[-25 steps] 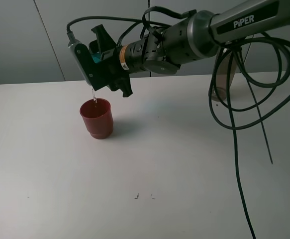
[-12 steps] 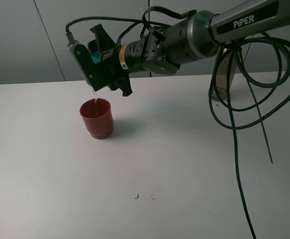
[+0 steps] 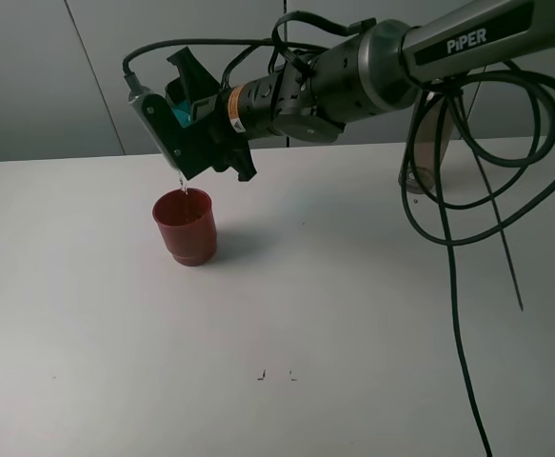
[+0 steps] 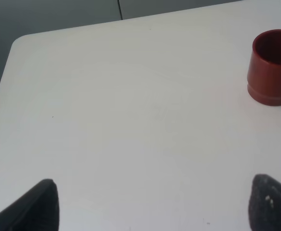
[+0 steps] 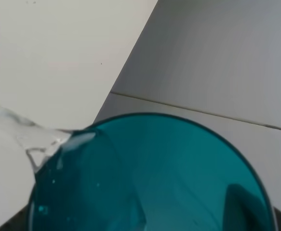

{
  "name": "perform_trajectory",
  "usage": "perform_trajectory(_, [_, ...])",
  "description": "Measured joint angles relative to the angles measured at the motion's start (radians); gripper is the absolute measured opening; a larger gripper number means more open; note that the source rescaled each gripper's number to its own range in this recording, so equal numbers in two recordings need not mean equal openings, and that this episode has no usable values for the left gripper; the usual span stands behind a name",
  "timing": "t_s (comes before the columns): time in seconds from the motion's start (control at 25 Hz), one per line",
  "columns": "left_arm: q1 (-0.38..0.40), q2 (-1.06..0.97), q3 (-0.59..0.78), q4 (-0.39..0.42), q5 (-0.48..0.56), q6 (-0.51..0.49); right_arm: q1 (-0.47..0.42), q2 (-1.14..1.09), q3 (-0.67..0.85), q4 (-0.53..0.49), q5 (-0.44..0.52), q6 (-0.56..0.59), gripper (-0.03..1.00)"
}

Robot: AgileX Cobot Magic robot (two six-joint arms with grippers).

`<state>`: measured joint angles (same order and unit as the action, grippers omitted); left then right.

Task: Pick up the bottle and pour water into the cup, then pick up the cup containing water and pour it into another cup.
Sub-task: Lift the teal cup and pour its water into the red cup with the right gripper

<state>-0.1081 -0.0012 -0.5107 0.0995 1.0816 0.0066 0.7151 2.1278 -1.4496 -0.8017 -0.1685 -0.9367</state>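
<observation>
Soft even light — faint shadow beside red cup (image 3: 186,227); wrist close-ups blurred.

Grey metallic arm (image 3: 467,43) lettered PiPER in white, black gripper (image 3: 189,109) — yellow label (image 3: 234,110) behind it, looping black cables (image 3: 446,238)

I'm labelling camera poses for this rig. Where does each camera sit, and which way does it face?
Exterior high: up off the arms, looking down across the table toward the wall; shows the right arm, its right gripper tipping the teal cup above the red cup.
Left wrist: on the left arm, looking down past the open left gripper; two dark fingertips show.
Right wrist: behind the tilted teal cup, looking over its rim at spilling water.
Shared: the red cup appears in all three.
</observation>
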Motion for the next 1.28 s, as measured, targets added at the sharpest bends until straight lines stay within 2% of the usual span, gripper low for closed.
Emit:
perform_trajectory(0.72, [0.000, 0.000, 0.000, 0.000, 0.000, 0.000, 0.002, 0.000, 0.000, 0.000, -0.006, -0.145, 0.11])
perform_trajectory(1.28, [0.000, 0.000, 0.000, 0.000, 0.000, -0.007, 0.002, 0.000, 0.000, 0.001, -0.007, -0.212, 0.11])
